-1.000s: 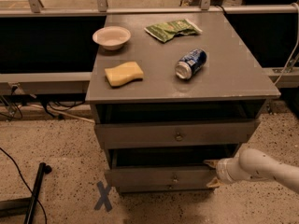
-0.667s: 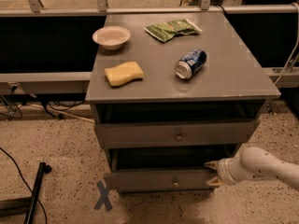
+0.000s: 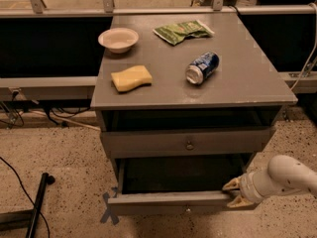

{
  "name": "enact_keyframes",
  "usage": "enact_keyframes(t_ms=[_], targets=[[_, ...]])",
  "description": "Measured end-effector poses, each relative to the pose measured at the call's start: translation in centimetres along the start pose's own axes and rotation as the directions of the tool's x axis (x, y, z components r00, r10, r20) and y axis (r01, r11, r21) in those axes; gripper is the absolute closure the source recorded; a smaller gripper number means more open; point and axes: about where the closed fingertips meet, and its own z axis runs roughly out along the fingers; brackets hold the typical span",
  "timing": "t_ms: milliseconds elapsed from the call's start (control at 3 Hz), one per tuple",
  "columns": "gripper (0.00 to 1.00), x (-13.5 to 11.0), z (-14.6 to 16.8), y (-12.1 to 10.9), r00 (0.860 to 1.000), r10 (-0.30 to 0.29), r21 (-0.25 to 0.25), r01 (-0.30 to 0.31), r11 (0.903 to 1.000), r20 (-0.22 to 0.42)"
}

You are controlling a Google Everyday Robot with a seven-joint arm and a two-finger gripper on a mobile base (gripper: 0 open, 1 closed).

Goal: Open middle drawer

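The middle drawer (image 3: 163, 201) stands pulled out below the worktop's (image 3: 247, 78) front edge, its dark inside showing. The hand (image 3: 234, 193) is low, under the front right corner, open around the right end of the drawer's front panel, one finger behind it and one before it. On the worktop a can (image 3: 202, 67) lies near the middle
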Motion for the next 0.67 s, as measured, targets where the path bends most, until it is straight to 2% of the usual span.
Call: enact_keyframes(t_ms=[333,667], targets=[[0.34,-1.34,-3.11,1.19,0.998,-0.053,-0.058,0.055,0.9968,0.033],[0.09,-1.77,-3.01,1.99,0.997,-0.054,-0.088,0.059,0.9944,0.049]])
